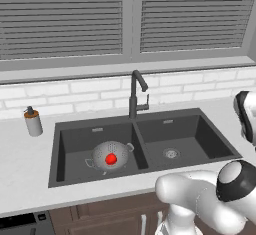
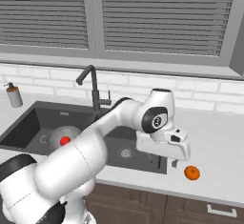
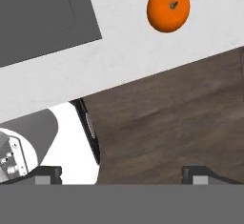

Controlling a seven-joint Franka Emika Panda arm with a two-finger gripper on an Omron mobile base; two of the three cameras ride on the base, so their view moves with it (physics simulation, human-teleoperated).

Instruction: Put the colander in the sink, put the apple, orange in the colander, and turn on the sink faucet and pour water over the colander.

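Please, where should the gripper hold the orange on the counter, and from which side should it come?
Probably from straight above, closing the open gripper across the widest middle of the orange. It is a plain round ball lying alone on the counter, right of the sink, near the front edge, with free space around it, so no side is blocked. Its stem dimple faces up and gives no handle.

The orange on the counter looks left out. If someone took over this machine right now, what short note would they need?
Hand: open, holding nothing, hanging above the counter near the orange.
Colander: sitting in the left basin of the sink.
Apple: inside the colander.
Orange: on the counter to the right of the sink, close to the front edge.
Faucet: no water running.
Done: colander and apple placed.
Left: put the orange in the colander, then turn on the faucet and run water over the colander.
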